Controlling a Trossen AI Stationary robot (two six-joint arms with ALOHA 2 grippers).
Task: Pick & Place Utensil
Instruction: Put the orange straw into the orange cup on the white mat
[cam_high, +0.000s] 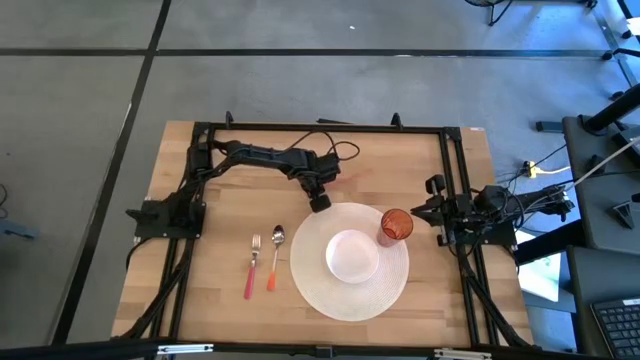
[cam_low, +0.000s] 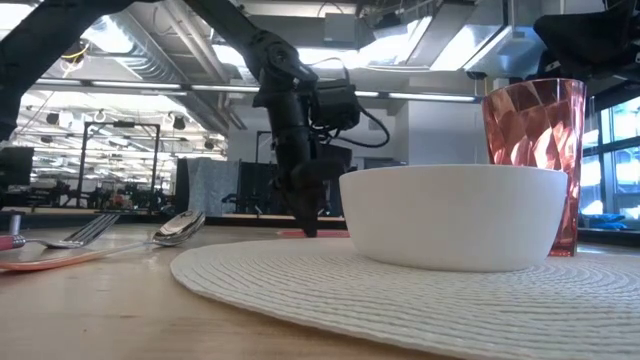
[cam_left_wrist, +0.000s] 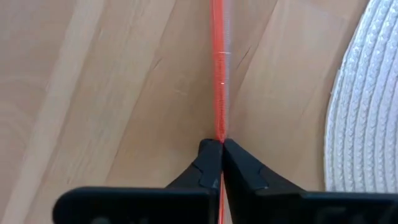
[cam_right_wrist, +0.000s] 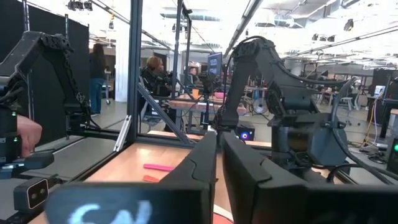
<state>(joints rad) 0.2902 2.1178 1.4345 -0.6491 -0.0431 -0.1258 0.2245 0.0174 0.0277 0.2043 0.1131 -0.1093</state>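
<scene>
My left gripper (cam_high: 319, 202) hangs fingers-down at the far-left rim of the round white placemat (cam_high: 310, 290) and is shut on a thin red utensil (cam_left_wrist: 218, 74), seen edge-on as a narrow strip. Which utensil it is I cannot tell. A fork (cam_high: 253, 262) with a pink handle and a spoon (cam_high: 275, 255) with an orange handle lie flat side by side on the wood left of the placemat. A white bowl (cam_high: 352, 255) and a red cup (cam_high: 395, 226) stand on the placemat. My right gripper (cam_right_wrist: 219, 163) waits shut at the table's right edge (cam_high: 450, 215). My left gripper pinches the red utensil between its two fingertips (cam_left_wrist: 208, 163), coming from above and pointing down. The strip (cam_left_wrist: 219, 127) stands on its thin edge and runs straight out past the fingertips over the wood. In the low view a red sliver (cam_low: 298, 233) shows at table level beside the fingertips.
The black frame rails (cam_high: 320, 128) run round the table's far, left and right sides. Bare wood (cam_high: 380, 165) lies beyond the placemat toward the far edge. In the right wrist view, people (cam_right_wrist: 99, 68) show in the room behind the table.
</scene>
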